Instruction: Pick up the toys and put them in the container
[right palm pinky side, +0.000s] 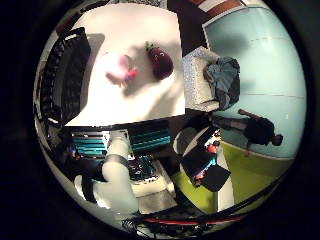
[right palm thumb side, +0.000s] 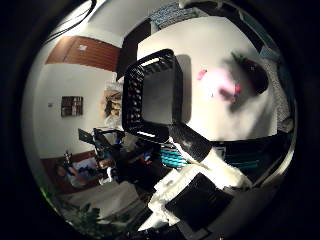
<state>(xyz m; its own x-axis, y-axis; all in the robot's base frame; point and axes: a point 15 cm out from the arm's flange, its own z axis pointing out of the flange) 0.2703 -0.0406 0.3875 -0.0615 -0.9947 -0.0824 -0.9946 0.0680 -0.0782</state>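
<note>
From well above the white tabletop (right palm thumb side: 235, 120), my white-and-black hand (right palm thumb side: 200, 195) hangs with fingers relaxed, holding nothing. A pink plush toy (right palm pinky side: 120, 70) and dark red strawberry-shaped toy (right palm pinky side: 161, 61) lie mid-table, awaiting pickup; the black mesh container (right palm thumb side: 150, 95) stands empty near one edge.

A pink toy (right palm pinky side: 120, 70) and a dark maroon toy (right palm pinky side: 161, 61) lie side by side on the white desk (right palm pinky side: 145, 100) — well away from the robot hand (right palm pinky side: 117, 177); the black mesh container (right palm thumb side: 150, 95) stands empty beside them.

White table (right palm pinky side: 150, 100); grey-draped armchair (right palm pinky side: 200, 82) beside it
</note>
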